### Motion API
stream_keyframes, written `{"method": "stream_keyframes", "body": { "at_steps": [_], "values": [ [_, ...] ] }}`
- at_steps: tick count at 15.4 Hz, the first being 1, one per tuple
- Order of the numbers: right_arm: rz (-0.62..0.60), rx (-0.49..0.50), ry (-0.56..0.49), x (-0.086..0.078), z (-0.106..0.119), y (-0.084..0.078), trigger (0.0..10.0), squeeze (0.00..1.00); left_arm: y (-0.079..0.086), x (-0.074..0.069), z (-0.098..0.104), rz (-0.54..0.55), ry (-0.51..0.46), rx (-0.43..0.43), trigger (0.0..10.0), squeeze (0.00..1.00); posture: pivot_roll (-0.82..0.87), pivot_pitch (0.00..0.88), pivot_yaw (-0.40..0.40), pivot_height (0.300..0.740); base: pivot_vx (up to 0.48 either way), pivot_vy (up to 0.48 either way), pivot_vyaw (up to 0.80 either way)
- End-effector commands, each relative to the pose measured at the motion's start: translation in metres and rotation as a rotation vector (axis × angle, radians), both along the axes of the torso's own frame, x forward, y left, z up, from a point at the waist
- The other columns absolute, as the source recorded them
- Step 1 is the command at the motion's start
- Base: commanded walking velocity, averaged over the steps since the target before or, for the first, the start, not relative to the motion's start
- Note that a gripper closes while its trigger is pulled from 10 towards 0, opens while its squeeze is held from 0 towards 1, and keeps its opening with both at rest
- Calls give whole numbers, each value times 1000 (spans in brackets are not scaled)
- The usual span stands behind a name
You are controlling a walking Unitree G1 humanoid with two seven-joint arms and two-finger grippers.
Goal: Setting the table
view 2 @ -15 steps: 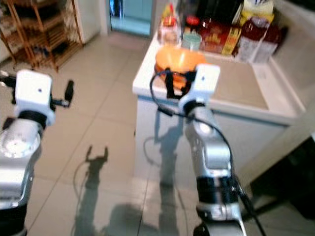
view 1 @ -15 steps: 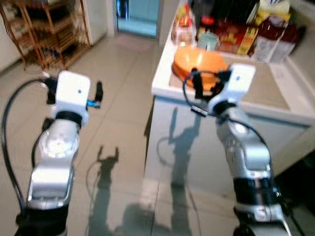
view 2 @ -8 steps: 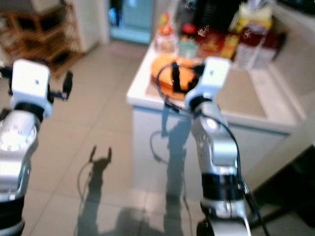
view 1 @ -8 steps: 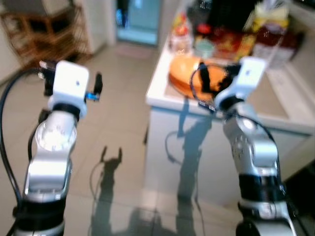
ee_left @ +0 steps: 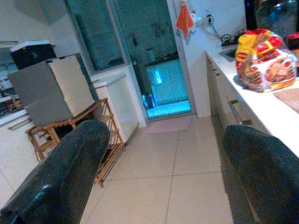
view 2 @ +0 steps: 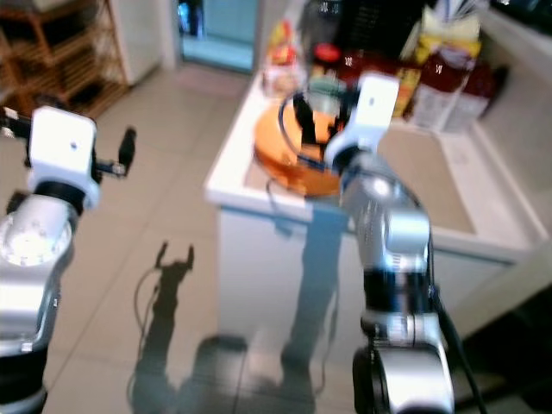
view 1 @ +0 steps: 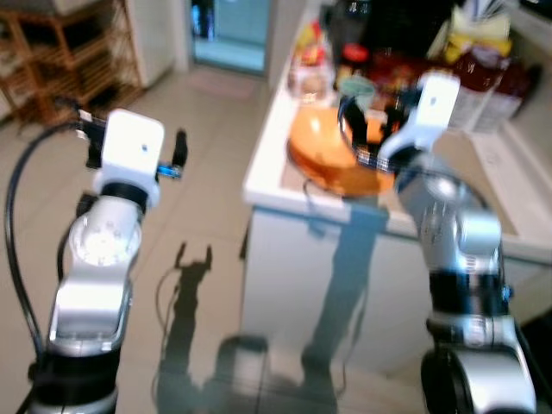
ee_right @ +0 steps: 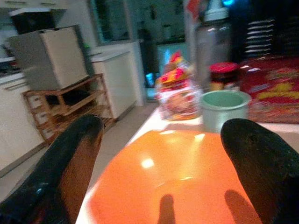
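Upper left of the head views: a wooden rack (view 1: 73,52) stands on the tiled floor (view 1: 207,155). A doorway (view 1: 228,30) sits at top centre-left.

Left of frame: the left gripper (view 1: 134,151) is raised over bare floor, well apart from the counter. Its fingers (ee_left: 65,172) stand wide apart and hold nothing; the left wrist view looks between them at floor, the rack and the doorway, with a red and yellow bag (ee_left: 266,58) on the counter edge.

Lower centre: the shadows of both arms fall on the floor and on the white counter (view 1: 267,177) front.

Centre: the counter's near corner juts toward the camera. An orange bowl (view 1: 328,155) sits on it close to that corner, upright, open side up. The stack depth under it cannot be judged through the blur.

Centre right: the right gripper (view 1: 371,129) hovers over the bowl's far rim. Its fingers (ee_right: 254,154) are spread wide, one to each side of the bowl in the right wrist view, closed on nothing. Contact with the bowl cannot be confirmed.

Behind the bowl, upper centre to upper right: the same bag, a pale green cup (ee_right: 222,107), a red-lidded jar (ee_right: 224,74), red packets (view 2: 392,73) and a dark red bottle (view 2: 440,82) crowd the back of the counter. A beige mat (view 2: 423,177) lies to the right of the bowl.
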State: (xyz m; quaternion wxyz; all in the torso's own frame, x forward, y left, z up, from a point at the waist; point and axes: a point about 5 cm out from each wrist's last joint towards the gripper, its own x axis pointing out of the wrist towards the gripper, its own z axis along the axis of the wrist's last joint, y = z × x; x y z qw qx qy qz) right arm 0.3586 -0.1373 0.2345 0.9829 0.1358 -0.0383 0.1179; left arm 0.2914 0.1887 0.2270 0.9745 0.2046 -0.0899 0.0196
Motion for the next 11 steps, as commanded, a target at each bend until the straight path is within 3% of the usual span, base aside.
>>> {"method": "stream_keyframes", "body": {
  "at_steps": [1, 5, 7, 9, 10, 11],
  "values": [
    [-46, 18, 40, 1, -5, -15, 10000, 0, -8, -1, 2, -36, -12, -7, 10000, 0, 120, 0, -122, 740, 375, 0, 0],
    [-91, 11, 83, -2, -5, -22, 10000, 0, -10, 0, -1, -57, 4, -5, 10000, 0, 95, 0, -113, 740, 378, 0, 0],
    [-129, -19, 145, -1, -12, -36, 10000, 0, -28, 0, 2, -152, 4, -5, 10000, 0, 111, 0, -98, 740, 315, 0, 0],
    [-166, -65, 231, -2, -13, -54, 10000, 0, -44, -11, 1, -342, 25, -66, 10000, 0, 117, 0, -100, 740, 0, 0, 0],
    [-162, -65, 265, -4, -12, -62, 10000, 0, -48, -17, -2, -404, 41, -47, 10000, 0, 115, 0, -100, 740, 0, 0, 0],
    [-139, -57, 301, -7, -11, -67, 10000, 1000, -49, -22, -2, -444, 47, -57, 10000, 0, 98, 0, -100, 740, 0, 0, 0]
  ]
}}
